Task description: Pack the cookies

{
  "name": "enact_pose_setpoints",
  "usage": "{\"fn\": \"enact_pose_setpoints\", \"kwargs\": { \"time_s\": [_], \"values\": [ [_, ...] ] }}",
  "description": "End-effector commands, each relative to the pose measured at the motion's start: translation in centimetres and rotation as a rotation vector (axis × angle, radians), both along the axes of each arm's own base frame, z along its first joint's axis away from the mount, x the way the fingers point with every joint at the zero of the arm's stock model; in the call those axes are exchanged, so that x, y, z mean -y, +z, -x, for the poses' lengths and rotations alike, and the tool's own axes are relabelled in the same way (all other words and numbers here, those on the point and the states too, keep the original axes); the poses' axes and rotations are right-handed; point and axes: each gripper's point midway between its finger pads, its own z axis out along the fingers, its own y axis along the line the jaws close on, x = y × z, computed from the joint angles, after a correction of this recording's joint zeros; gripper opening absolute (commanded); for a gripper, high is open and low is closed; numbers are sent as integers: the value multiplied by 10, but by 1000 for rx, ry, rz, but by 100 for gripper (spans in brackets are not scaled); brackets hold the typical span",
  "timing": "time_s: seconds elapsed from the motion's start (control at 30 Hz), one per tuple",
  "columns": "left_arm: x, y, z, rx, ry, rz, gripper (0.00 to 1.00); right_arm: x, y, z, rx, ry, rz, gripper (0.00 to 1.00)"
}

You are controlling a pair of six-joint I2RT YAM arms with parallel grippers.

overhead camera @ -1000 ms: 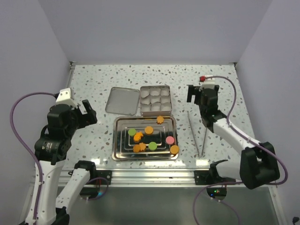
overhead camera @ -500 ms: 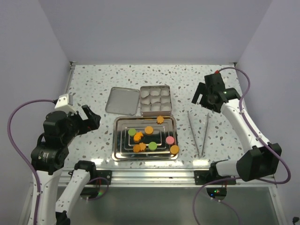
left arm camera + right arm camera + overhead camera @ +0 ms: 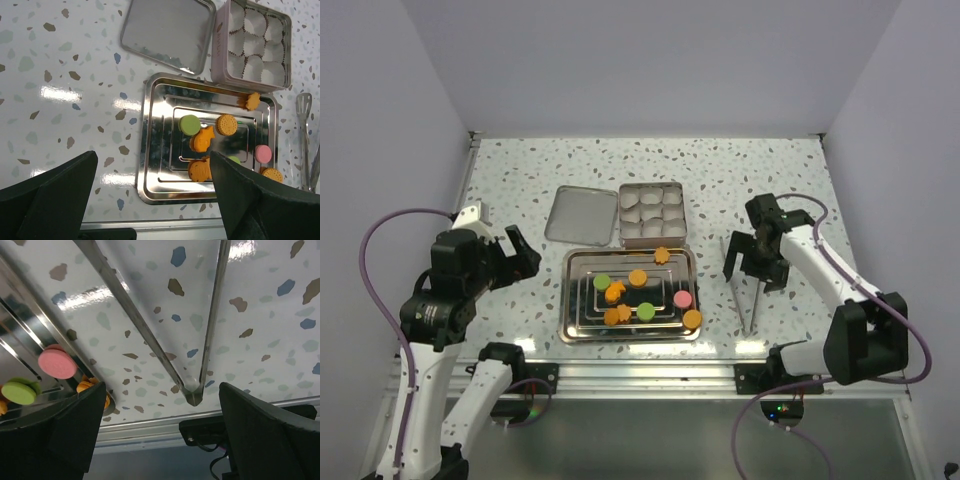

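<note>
The cookies point(image 3: 637, 277) lie loose on a steel tray point(image 3: 568, 320): green, orange and pink discs and orange flower shapes. They also show in the left wrist view point(image 3: 202, 140), and a pink cookie point(image 3: 56, 363) shows in the right wrist view. A tin point(image 3: 621, 215) with white paper cups stands behind the tray. My left gripper point(image 3: 515, 255) is open and empty, left of the tray and above the table point(image 3: 155, 200). My right gripper point(image 3: 755, 268) is open and empty, straddling metal tongs point(image 3: 752, 310) that lie on the table point(image 3: 150, 325).
The tin's lid point(image 3: 582, 214) lies flat to the left of the tin. The tongs' hinge end point(image 3: 192, 395) points to the table's near edge, close to a metal rail point(image 3: 650, 375). Grey walls close the left, back and right sides.
My right arm has swung from the back right forward and down over the tongs. My left gripper has shifted slightly toward the tray. The cookies have not moved.
</note>
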Motion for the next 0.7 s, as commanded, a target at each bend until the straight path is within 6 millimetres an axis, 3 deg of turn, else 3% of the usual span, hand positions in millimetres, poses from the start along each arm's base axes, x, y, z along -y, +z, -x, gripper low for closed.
{"fn": "enact_pose_setpoints", "kwargs": {
  "time_s": [0.0, 0.23, 0.67],
  "values": [
    [3, 4, -2, 6, -20, 2, 100, -8, -16, -1, -24, 26, -47, 99],
    [1, 7, -4, 7, -6, -6, 100, -6, -50, 4, -109, 43, -25, 99],
    [-3, -9, 2, -49, 26, -3, 100, 10, -78, 2, -168, -16, 21, 99]
  ]
}}
